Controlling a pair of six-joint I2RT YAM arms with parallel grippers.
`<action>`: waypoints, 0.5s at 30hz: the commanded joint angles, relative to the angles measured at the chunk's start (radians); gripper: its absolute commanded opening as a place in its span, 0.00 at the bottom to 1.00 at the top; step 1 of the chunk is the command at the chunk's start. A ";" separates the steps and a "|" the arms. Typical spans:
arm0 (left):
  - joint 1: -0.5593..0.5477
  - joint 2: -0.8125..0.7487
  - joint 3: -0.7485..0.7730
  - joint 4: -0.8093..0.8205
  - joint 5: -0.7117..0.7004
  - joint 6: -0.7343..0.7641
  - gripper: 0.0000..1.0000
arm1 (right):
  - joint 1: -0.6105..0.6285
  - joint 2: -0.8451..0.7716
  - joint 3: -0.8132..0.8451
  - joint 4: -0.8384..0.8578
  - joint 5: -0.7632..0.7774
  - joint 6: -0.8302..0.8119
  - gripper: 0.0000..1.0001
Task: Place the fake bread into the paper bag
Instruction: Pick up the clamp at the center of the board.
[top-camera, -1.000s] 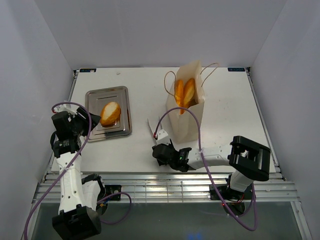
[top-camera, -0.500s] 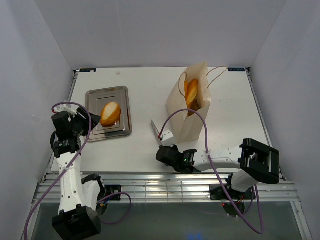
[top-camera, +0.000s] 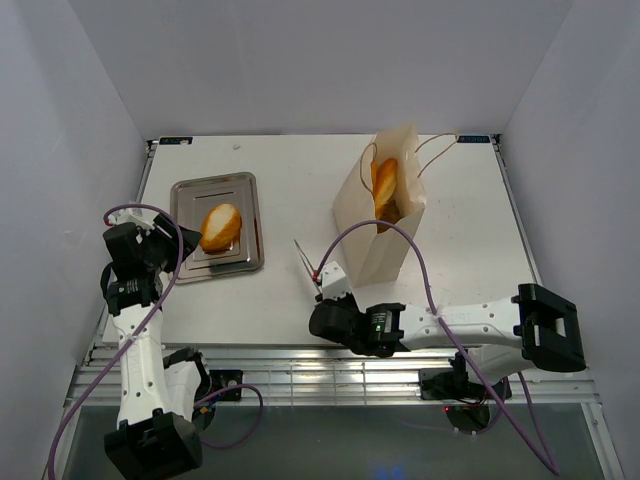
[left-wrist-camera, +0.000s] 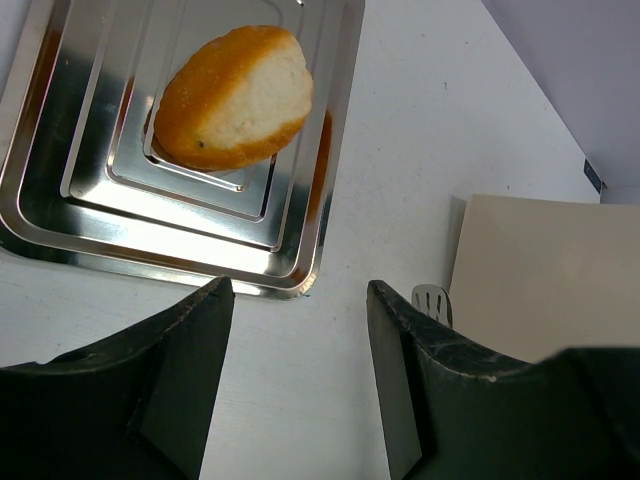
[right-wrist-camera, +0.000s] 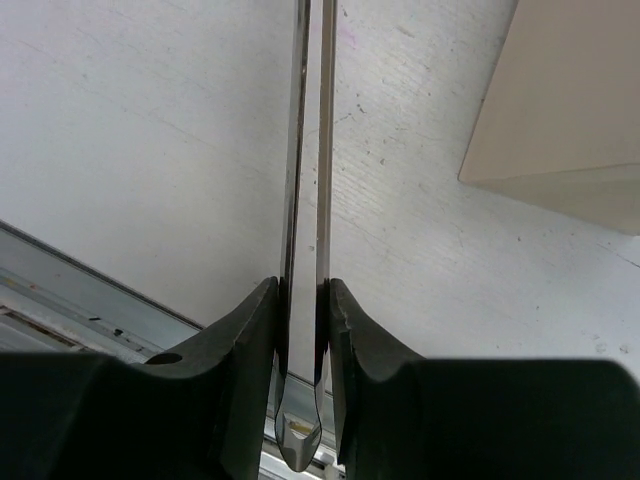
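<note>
One golden roll of fake bread (top-camera: 221, 227) (left-wrist-camera: 235, 98) lies on the steel tray (top-camera: 190, 190) (left-wrist-camera: 40, 230). More fake bread (top-camera: 386, 185) stands inside the cream paper bag (top-camera: 370, 240) (left-wrist-camera: 530, 270) (right-wrist-camera: 570, 110) at centre right. My left gripper (top-camera: 163, 243) (left-wrist-camera: 300, 290) hovers open over the tray's left side, with nothing between its fingers. In front of the bag, near the table's front edge, my right gripper (top-camera: 322, 296) (right-wrist-camera: 305, 290) is shut on the silver tongs (top-camera: 305, 258) (right-wrist-camera: 310, 150), squeezing both arms close together. The tongs point away toward the table's middle.
The tongs' slotted tip (left-wrist-camera: 432, 300) shows beside the bag in the left wrist view. A metal rail (right-wrist-camera: 90, 290) runs along the table's front edge right under my right gripper. White walls close in the table on three sides.
My right gripper has closed on the tongs and drawn back toward the front edge. The bag shifted right and turned early on. The left arm has not moved.
</note>
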 joint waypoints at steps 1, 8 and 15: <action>0.003 -0.011 -0.003 0.005 -0.006 0.020 0.66 | 0.038 -0.036 0.072 -0.073 0.092 0.038 0.30; 0.003 -0.003 0.003 0.001 -0.022 0.029 0.66 | 0.103 -0.032 0.194 -0.169 0.132 -0.006 0.31; 0.003 -0.004 0.032 -0.014 -0.036 0.039 0.66 | 0.083 0.007 0.323 -0.069 -0.129 -0.210 0.32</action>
